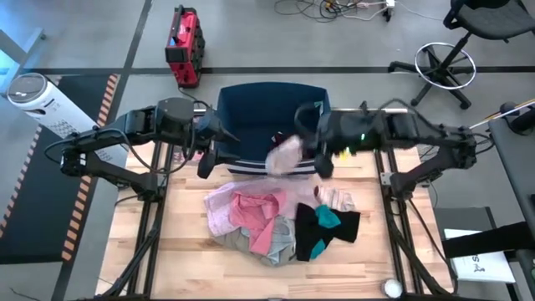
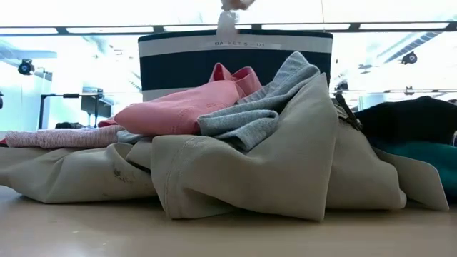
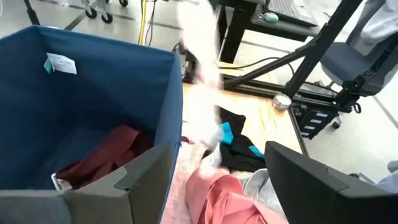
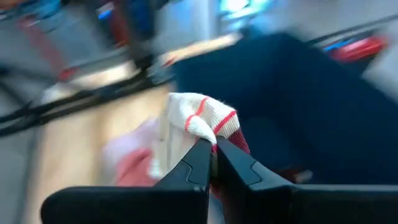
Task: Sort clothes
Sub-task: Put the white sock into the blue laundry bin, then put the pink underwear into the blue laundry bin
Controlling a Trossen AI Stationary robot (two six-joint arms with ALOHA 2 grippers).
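A pile of clothes lies mid-table: pink, grey-beige, grey, teal and black pieces; the low view shows it too. My right gripper is shut on a pale sock with red stripes, held over the near rim of the navy bin. The sock also shows in the high view. My left gripper is open and empty beside the bin's near left corner. A maroon garment lies inside the bin. My right gripper pinches the sock between its two fingertips, at a bunched part with red stripes. The sock is lifted clear of the pile and the table and hangs as a pale blur in the left wrist view.
The bin stands at the table's far edge, its striped near wall just behind the pile. A small round white object lies at the near right corner. Bare wood shows along the table's near edge. A red case stands on the floor beyond.
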